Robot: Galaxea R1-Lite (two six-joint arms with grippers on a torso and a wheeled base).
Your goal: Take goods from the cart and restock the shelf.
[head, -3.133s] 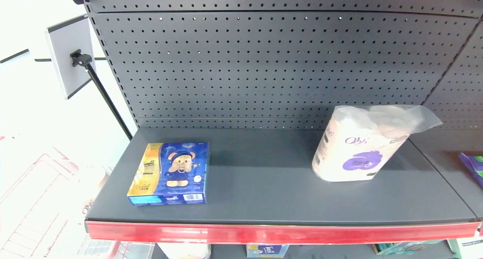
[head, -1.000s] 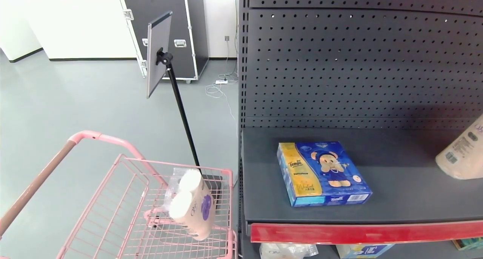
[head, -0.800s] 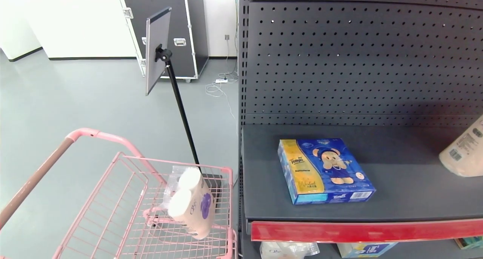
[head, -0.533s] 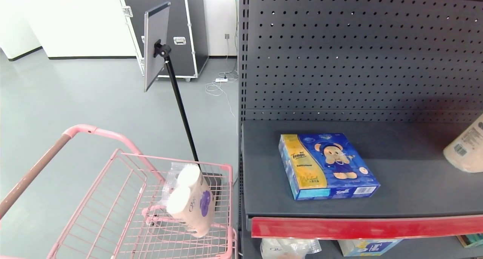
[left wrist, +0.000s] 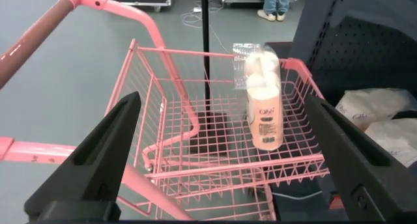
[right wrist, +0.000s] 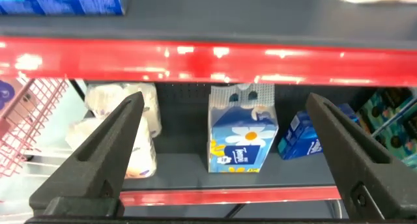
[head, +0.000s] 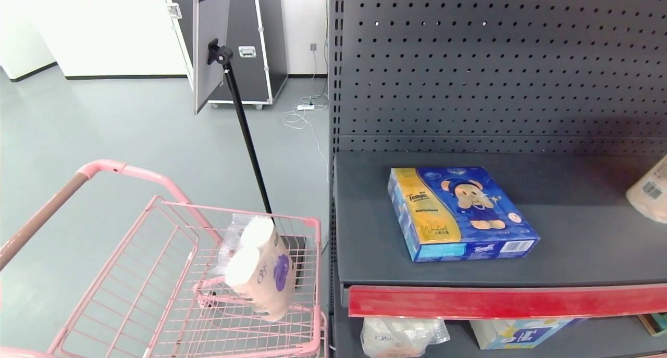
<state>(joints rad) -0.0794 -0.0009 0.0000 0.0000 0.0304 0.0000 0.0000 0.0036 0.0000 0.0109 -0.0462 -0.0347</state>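
Note:
In the head view a pink wire cart point(head: 130, 274) stands left of the dark shelf point(head: 365, 243). A pack of paper rolls point(head: 260, 269) with a purple label leans in the cart's corner nearest the shelf. A blue tissue box point(head: 461, 212) with a bear picture lies flat on the shelf, and another roll pack point(head: 650, 191) sits at the right edge. In the left wrist view my left gripper point(left wrist: 223, 99) hangs open above the cart point(left wrist: 195, 152), with the roll pack point(left wrist: 264, 103) seen between its fingers, farther off. My right gripper point(right wrist: 223, 97) is open below the shelf's red edge point(right wrist: 208, 58).
A sign panel on a black pole point(head: 245, 134) stands behind the cart, and a black flight case point(head: 245, 40) is farther back. The lower shelf holds roll packs point(right wrist: 130, 133), a blue-and-white tissue pack point(right wrist: 242, 129) and teal packs point(right wrist: 384, 120). Open grey floor lies to the left.
The head camera has swung left from the shelf front, bringing the cart into view, and keeps drifting. The goods on the shelf and in the cart have not moved.

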